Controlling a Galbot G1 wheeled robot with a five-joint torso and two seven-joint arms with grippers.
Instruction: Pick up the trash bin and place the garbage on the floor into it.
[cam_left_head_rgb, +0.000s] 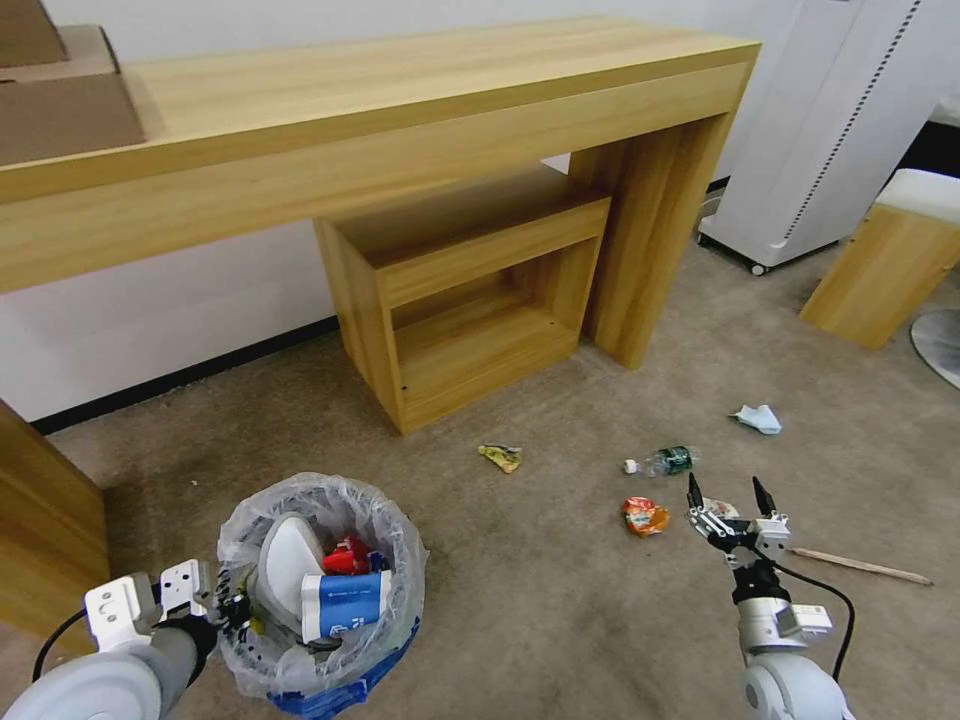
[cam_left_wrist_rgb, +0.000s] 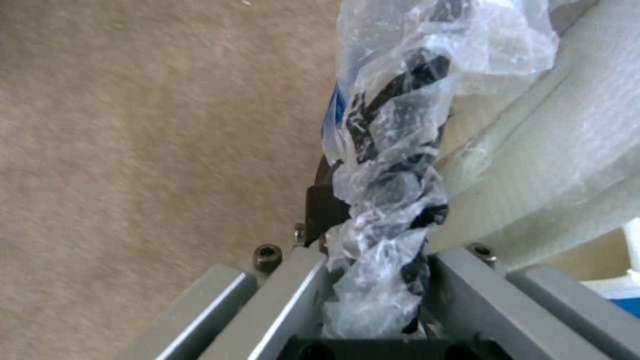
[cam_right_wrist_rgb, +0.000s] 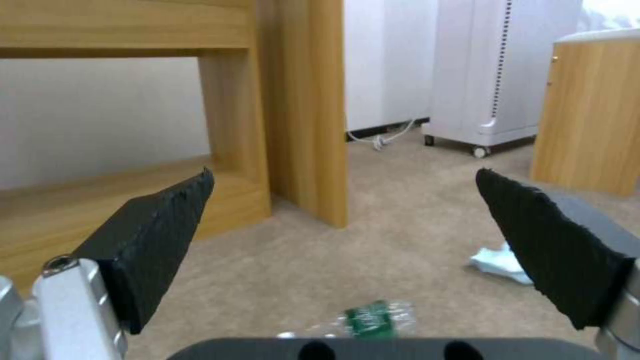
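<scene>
Holding bin: left gripper (cam_left_head_rgb: 232, 606) is clamped on the bag-wrapped rim of the trash bin (cam_left_head_rgb: 322, 590) at the lower left; the left wrist view shows crumpled liner pinched between the jaws.
Bin contents: a white slipper (cam_left_head_rgb: 288, 562), a red wrapper (cam_left_head_rgb: 348, 556) and a blue-white paper cup sit inside.
Slip risk: the grip takes slick plastic along with the rim, so the bin could tilt or slide free and spill.
Loose garbage: a yellow-green wrapper (cam_left_head_rgb: 502, 457), an orange-red wrapper (cam_left_head_rgb: 645, 516), the small bottle (cam_left_head_rgb: 668, 461), a tissue (cam_left_head_rgb: 757, 418) and a wooden stick (cam_left_head_rgb: 860, 566) lie on the floor (cam_left_head_rgb: 560, 600).
Right gripper (cam_left_head_rgb: 731, 494): spread wide and empty, just beside the orange-red wrapper, with the bottle ahead of it.
Pick risk: thin litter flat on carpet may be pushed away instead of caught.
Writing: green bottle label and cup print, neither legible.
</scene>
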